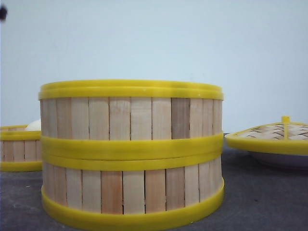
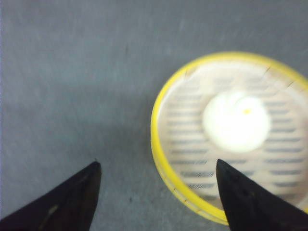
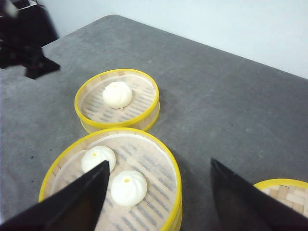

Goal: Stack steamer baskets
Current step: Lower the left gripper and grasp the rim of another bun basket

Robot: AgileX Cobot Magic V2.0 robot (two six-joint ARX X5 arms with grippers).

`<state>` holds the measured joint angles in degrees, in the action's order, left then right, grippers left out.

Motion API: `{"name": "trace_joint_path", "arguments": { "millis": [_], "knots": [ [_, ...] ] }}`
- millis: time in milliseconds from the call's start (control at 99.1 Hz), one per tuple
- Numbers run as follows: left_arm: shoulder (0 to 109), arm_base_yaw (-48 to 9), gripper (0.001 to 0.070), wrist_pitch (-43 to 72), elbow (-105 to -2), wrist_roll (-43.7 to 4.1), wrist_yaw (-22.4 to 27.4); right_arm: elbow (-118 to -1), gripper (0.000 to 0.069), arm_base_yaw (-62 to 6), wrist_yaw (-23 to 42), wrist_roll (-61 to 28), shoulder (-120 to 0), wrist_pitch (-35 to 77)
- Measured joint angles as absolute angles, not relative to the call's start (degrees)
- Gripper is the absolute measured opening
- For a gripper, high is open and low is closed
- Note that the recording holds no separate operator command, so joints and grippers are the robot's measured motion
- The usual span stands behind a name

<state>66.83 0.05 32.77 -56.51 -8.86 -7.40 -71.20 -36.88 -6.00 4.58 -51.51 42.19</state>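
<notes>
two steamer baskets (image 1: 131, 151) stacked | third basket (image 2: 231, 132) alone, unstacked | left fingers (image 2: 156, 197) wide, empty | right fingers (image 3: 159, 197) wide, empty

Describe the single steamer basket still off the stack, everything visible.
The lone steamer basket is round and low, with walls of pale vertical wooden slats, thick yellow rims top and bottom and a slatted floor. It sits upright and uncovered on the grey table, apart from the two-basket stack, on its left in the front view. One white bun with a yellow dot lies near its middle. The open left gripper hovers above its edge, touching nothing.
</notes>
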Motion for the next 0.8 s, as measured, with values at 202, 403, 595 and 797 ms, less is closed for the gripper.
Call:
{"name": "trace_joint_path", "arguments": {
  "millis": [202, 403, 595, 797],
  "knots": [
    [77.6, 5.1, 0.0462, 29.7, -56.6, -12.2, 0.1, -71.2, 0.0410, -37.0, -6.0, 4.6, -51.5, 42.2],
    [85.7, 5.5, 0.0460, 29.4, -59.6, -13.9, 1.8, -71.2, 0.0410, -37.0, -6.0, 4.6, -51.5, 42.3],
    [89.8, 5.5, 0.0364, 29.2, -63.2, -14.5, 1.8, -71.2, 0.0410, -37.0, -6.0, 4.6, -51.5, 42.6],
    [91.6, 5.5, 0.0347, 29.1, -63.2, -14.5, 1.7, -71.2, 0.0410, -37.0, -6.0, 4.6, -51.5, 42.7]
  ]
}}
